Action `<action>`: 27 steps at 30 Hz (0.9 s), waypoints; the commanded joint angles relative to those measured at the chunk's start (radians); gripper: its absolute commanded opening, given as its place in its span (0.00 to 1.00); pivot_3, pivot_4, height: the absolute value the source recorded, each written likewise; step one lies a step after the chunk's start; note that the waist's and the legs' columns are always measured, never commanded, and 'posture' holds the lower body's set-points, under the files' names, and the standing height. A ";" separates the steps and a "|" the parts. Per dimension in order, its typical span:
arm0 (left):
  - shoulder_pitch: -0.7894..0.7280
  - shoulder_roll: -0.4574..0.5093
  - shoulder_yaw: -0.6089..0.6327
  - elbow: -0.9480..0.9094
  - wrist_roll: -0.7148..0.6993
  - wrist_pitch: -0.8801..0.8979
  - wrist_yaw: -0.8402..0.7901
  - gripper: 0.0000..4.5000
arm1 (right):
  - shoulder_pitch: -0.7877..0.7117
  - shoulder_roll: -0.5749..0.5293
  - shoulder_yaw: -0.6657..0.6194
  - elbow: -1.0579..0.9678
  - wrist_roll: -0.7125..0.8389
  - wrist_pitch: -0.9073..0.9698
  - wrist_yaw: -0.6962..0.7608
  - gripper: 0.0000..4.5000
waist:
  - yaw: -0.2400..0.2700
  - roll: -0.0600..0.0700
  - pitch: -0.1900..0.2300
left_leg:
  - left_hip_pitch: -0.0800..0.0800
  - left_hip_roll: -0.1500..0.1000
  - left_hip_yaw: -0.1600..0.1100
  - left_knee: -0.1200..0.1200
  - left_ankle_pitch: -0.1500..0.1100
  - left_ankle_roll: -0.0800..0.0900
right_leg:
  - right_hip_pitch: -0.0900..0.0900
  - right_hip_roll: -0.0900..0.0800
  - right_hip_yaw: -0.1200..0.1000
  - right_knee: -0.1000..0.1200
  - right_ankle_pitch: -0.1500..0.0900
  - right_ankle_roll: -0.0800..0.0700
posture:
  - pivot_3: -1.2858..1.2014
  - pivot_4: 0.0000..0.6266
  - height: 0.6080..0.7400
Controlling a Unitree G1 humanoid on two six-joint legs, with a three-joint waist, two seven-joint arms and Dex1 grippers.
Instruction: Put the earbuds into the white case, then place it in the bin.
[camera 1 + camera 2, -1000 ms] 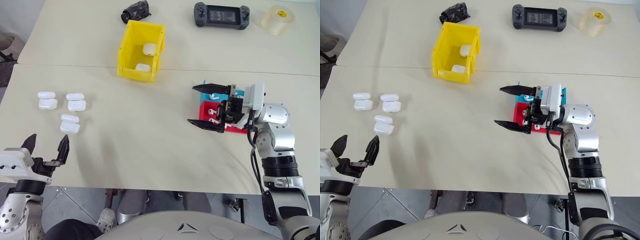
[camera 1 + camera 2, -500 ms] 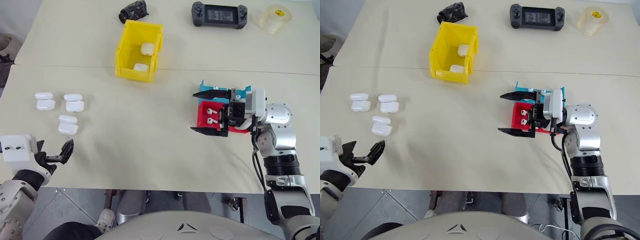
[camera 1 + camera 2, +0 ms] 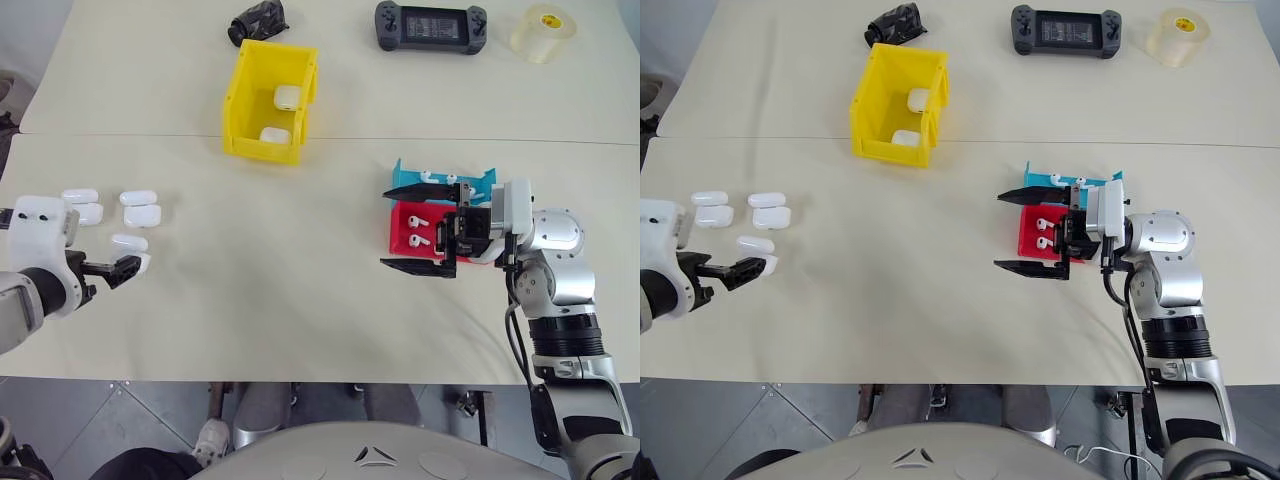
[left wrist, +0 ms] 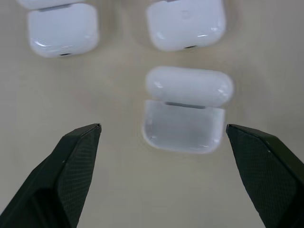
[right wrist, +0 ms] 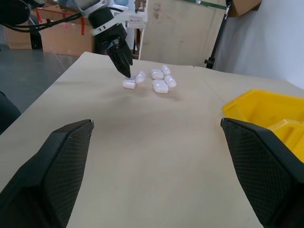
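Hovering with left pincer (image 4: 161,142) spread apart over the nearest white case (image 4: 184,110), lying lid-open on the counter (image 3: 270,260). Holding right pincer (image 3: 425,228) wide, empty, beside earbuds (image 3: 418,231) in the red tray (image 3: 405,215); yellow bin (image 3: 240,100) sitting farther back.

No readable text, label or number anywhere here, not on the cases, bin, trays or table items.

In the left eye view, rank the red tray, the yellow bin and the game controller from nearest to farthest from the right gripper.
1. Red tray: directly at the right gripper, between its open fingers.
2. Yellow bin: farther up the table, to the gripper's left.
3. Game controller: at the table's far edge.
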State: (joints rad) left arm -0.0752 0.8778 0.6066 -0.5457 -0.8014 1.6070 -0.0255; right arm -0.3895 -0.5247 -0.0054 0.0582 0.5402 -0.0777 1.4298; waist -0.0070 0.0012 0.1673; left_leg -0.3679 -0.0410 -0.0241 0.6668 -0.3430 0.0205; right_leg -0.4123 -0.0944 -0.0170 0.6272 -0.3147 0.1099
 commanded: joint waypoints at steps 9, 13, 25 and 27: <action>-0.089 -0.014 -0.113 0.100 0.116 -0.001 -0.067 1.00 | 0.014 0.010 -0.009 -0.071 0.021 0.005 -0.031 1.00 | 0.005 0.000 0.000 | 0.000 0.000 0.000 0.001 0.000 -0.001 | 0.000 0.000 0.000 0.000 0.000 0.000 | 0.52 0.24 1.00; -0.110 -0.007 -0.166 0.126 0.152 -0.022 -0.099 1.00 | 0.021 0.016 -0.008 -0.082 0.016 0.003 -0.045 1.00 | 0.003 0.000 0.000 | 0.000 0.000 0.000 0.001 0.000 -0.001 | 0.000 0.000 0.000 0.000 0.000 0.000 | 0.52 0.24 1.00; -0.100 0.052 -0.249 0.182 0.216 -0.070 -0.214 0.86 | 0.037 0.016 -0.014 -0.099 0.010 -0.005 -0.072 1.00 | 0.005 0.000 0.000 | 0.000 0.000 0.000 0.001 0.000 -0.001 | 0.000 0.000 0.000 0.001 0.000 0.000 | 0.52 0.24 1.00; -0.085 0.064 -0.254 0.183 0.219 -0.074 -0.233 0.73 | 0.039 0.015 -0.014 -0.103 0.009 -0.005 -0.075 1.00 | 0.002 0.000 0.000 | 0.000 0.000 0.000 0.001 0.000 -0.001 | 0.000 0.000 0.000 0.001 0.000 0.000 | 0.52 0.24 1.00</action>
State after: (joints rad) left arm -0.1819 0.9213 0.3622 -0.3761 -0.6126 1.5317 -0.2480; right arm -0.3561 -0.5078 -0.0048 -0.0072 0.5391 -0.0683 1.3603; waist -0.0053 0.0012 0.1673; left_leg -0.3674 -0.0409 -0.0241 0.6676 -0.3425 0.0197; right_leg -0.4123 -0.0944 -0.0167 0.6280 -0.3147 0.1099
